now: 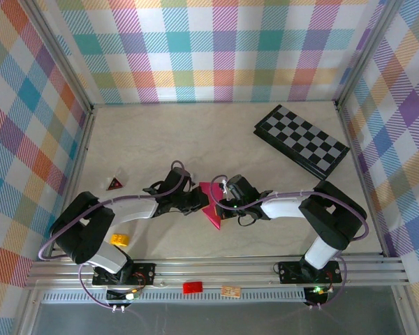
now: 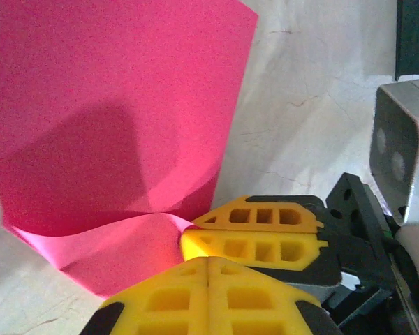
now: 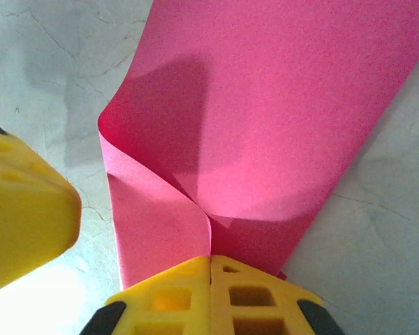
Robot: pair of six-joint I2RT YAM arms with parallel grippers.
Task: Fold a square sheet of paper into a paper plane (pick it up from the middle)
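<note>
Judged an early fold. The square sheet of paper point(image 1: 211, 209), lower centre of the top view, buckles up off the desk point(image 1: 195, 139). The right gripper point(image 3: 211, 283) has its fingers clamped on the pinched crease. The left gripper point(image 2: 208, 283) has its fingers together beside it. The next move likely calls for pressing the fold flat and square.

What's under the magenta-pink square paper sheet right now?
The pale marbled tabletop shows around the magenta-pink square paper sheet. The right gripper, shut, pinches its buckled part. Anything beneath the paper is covered.
</note>
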